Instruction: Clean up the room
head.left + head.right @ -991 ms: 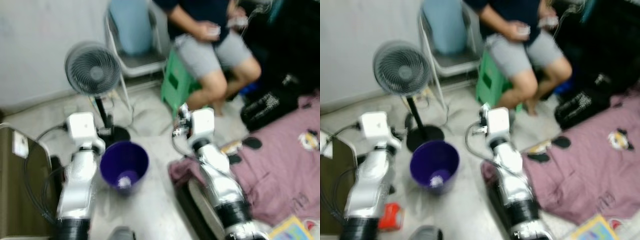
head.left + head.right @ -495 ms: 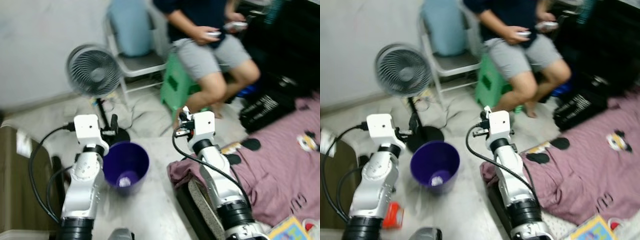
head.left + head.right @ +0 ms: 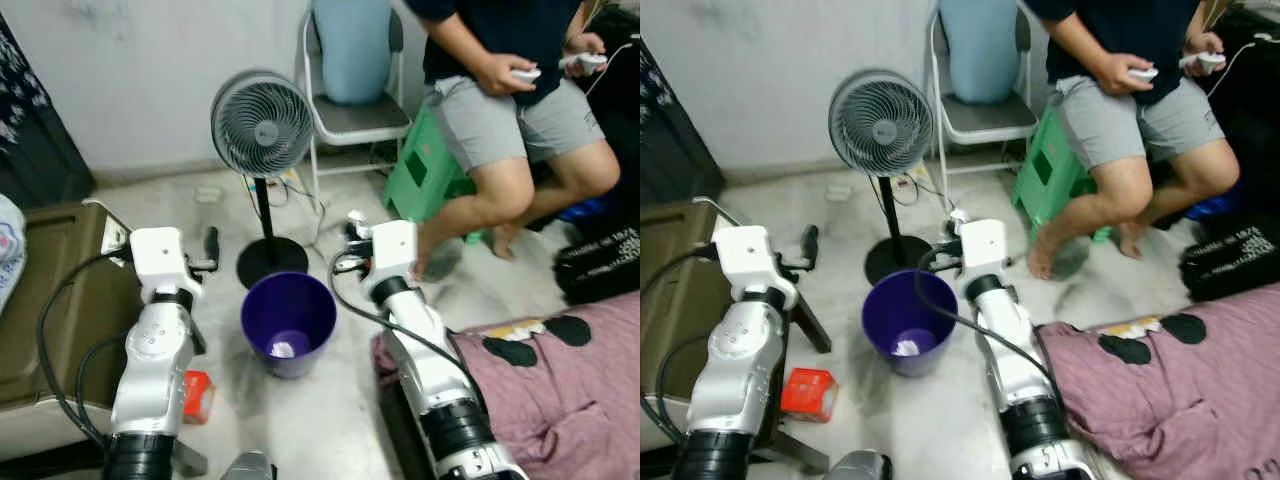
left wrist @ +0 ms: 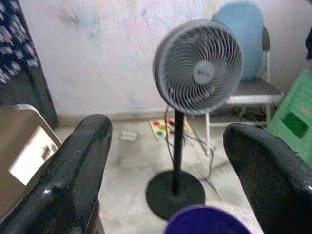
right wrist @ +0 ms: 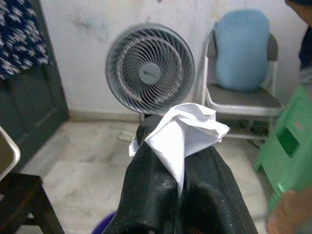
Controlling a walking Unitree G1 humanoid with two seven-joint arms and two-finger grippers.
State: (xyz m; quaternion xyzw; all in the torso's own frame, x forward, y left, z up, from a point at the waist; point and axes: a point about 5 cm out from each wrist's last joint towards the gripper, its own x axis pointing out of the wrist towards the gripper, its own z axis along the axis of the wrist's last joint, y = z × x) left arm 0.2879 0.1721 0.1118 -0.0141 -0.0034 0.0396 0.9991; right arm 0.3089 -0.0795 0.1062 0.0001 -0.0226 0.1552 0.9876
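You've turned a little, and the purple bin (image 3: 908,318) still sits between both arms. Right gripper (image 5: 178,146) fingers are clamped on white paper (image 5: 187,129) near its rim; left gripper (image 4: 165,161) fingers are apart, so I'd say you're set to drop it in.

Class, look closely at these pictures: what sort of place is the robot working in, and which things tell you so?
Most likely a lived-in room of a home, perhaps a bedroom. A grey pedestal fan stands on the pale floor beside a purple plastic waste bin, a crumpled mauve blanket lies spread low nearby, and a person sits on a green plastic stool.
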